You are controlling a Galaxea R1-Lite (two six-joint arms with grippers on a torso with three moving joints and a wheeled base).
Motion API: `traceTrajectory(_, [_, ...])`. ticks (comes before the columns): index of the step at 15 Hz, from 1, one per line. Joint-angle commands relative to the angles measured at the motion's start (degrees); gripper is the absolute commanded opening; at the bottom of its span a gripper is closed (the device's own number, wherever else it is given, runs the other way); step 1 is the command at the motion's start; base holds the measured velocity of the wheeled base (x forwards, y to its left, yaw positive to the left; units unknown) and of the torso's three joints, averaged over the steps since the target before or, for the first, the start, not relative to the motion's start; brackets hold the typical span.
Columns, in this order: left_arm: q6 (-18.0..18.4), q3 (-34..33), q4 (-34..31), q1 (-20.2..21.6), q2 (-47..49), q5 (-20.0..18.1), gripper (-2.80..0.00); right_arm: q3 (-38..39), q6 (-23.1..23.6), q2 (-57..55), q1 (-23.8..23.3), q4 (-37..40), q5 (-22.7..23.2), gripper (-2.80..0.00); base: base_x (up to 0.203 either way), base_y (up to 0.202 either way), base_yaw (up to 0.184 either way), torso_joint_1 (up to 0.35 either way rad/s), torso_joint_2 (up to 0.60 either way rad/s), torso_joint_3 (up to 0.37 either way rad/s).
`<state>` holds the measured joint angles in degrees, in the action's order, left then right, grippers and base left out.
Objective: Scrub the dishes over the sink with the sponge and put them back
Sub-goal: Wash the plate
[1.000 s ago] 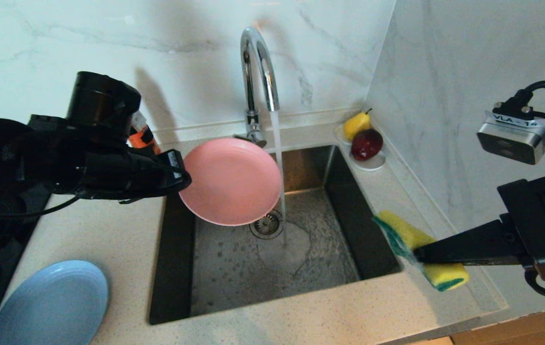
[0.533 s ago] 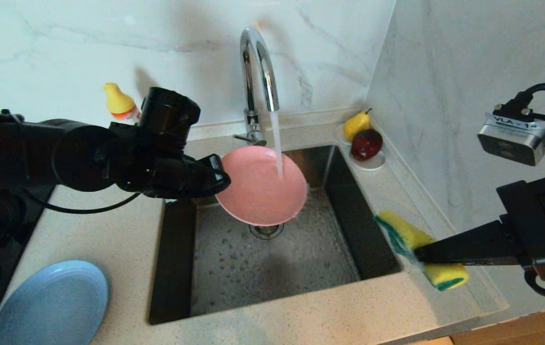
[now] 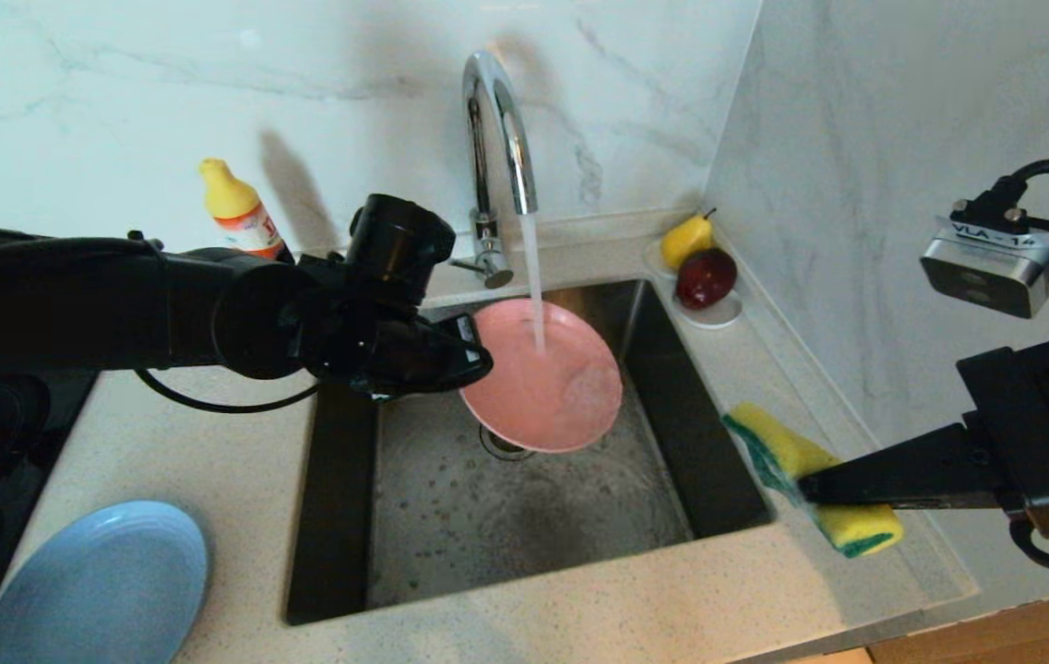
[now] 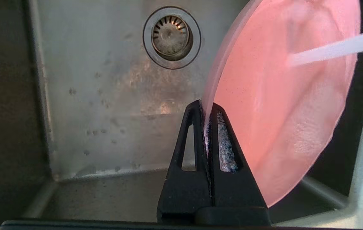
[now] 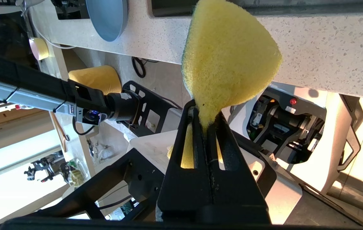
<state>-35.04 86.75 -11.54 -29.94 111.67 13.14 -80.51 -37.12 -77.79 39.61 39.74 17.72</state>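
While water runs from the chrome gooseneck tap (image 3: pixel 498 138) at the upper centre of the head view, we hold the pink plate (image 3: pixel 544 376) tilted over the dark steel sink (image 3: pixel 524 516), with the stream landing on its face near the middle of the frame. Our left gripper (image 3: pixel 467 355) reaches in from the left and is clamped on the plate's left rim; in the left wrist view its two black fingers (image 4: pixel 189 134) pinch the thin edge of the plate (image 4: pixel 280 105), with the round drain strainer (image 4: pixel 171 36) showing at upper centre. Our right gripper (image 3: pixel 805 487) sits at the right of the head view, over the counter edge beside the sink, clenched on the yellow sponge (image 3: pixel 796 456) with its green scouring layer; the right wrist view shows the sponge (image 5: pixel 229 57) squeezed to a fan between the closed fingers. A light blue plate (image 3: pixel 95 586) lies on the counter at lower left. A yellow-capped bottle (image 3: pixel 238 214) stands against the wall at upper left, and a yellow pear (image 3: pixel 685 240) and a dark red apple (image 3: pixel 707 277) rest on a small white saucer (image 3: pixel 718 318) at the sink's far right corner.
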Motion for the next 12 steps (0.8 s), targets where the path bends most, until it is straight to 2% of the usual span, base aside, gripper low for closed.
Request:
traceTrajectory(1, [-1.1,0.5,-0.1,-1.7,2.3,0.9,-2.80,0.1,-0.2,-0.1,-0.1,0.2,0.1,-2.80,0.000,0.000,0.000,0.000,0.00,0.000])
traceTrajectory(5, [-1.4,-0.4,-0.4,-1.8,1.2,1.7,-2.80,0.0,-0.1,0.4,-0.7,0.2,0.2,-2.80,0.000,0.000,0.000,0.000,0.00,0.000])
traceTrajectory(7, [-0.8,-1.7,-0.8,0.2,-1.1,2.6,-2.80,0.2,-0.1,0.2,-0.7,0.2,0.2,-2.80,0.000,0.000,0.000,0.000,0.00,0.000])
traceTrajectory(10, [2.4,-3.1,-1.0,4.9,-6.0,3.4,-2.80,0.2,-0.1,-0.2,-0.7,0.2,0.2,-2.80,0.000,0.000,0.000,0.000,0.00,0.000])
traceTrajectory(12, [5.9,-4.6,-0.8,8.1,-10.0,3.9,-2.80,0.6,-0.1,-0.3,-0.7,0.2,0.2,-2.80,0.000,0.000,0.000,0.000,0.00,0.000])
